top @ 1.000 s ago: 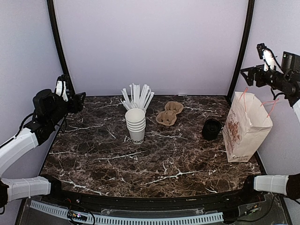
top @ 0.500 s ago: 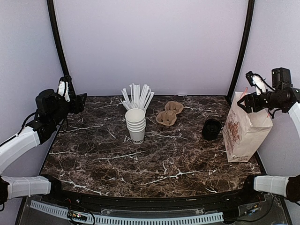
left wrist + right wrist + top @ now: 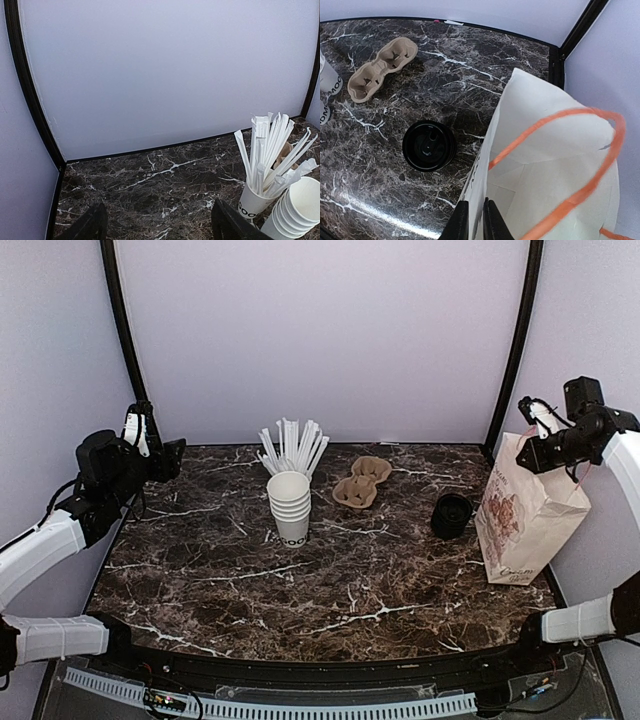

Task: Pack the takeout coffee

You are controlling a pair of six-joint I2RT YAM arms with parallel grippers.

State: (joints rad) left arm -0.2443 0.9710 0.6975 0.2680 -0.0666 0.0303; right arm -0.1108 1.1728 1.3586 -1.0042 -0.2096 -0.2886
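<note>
The takeout coffee (image 3: 452, 515) is standing upright on the bench (image 3: 300, 590) at the right of the overhead view. Its long axis is running vertically and its black lid is facing straight up. It is sitting just beside the paper bag (image 3: 528, 520), on the bag's left in that frame.

The right end effector (image 3: 476, 222) is reaching down at the upper right and pinching the near rim of the bag's mouth. Its two fingers are pressed together with the paper wall between them. In the right wrist view the lid is lying to the left of and above those fingers, while the open mouth and an orange handle (image 3: 555, 120) are filling the lower right.

The left end effector (image 3: 160, 227) is hovering over the far left edge of the bench. Its fingers are spread wide and carrying nothing.

The right arm is much the nearer to the cup, but it is busy holding the bag. The left arm is well apart from the cup, with the stacked cups (image 3: 290, 505) and the straw cup (image 3: 292, 450) lying between. The pick probably falls to the left arm, crossing rightward and closing on the cup's sides below the lid, then lifting it right over the pinched rim.
</note>
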